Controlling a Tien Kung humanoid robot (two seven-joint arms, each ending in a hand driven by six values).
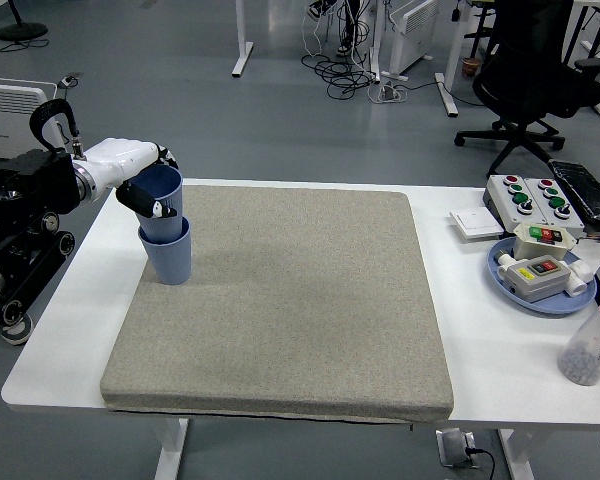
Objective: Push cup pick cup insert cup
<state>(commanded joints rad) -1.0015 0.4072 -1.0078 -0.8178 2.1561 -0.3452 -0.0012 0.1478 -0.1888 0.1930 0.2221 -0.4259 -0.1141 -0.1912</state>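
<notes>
Head view shows the left robot hand [150, 193] wrapped around the upper blue cup [161, 203], fingers curled on its wall with a dark fingertip across the front. That cup sits partway down inside the lower blue cup [168, 255], which stands upright at the far left of the grey mat [280, 300] on the white surface [65, 330]. The held cup leans slightly left, likely because the hand grips from that side, so it looks not fully seated. Gripping high on the wall leaves the base free to slide in. Insertion seems nearly done; pressing straight down should finish it.
</notes>
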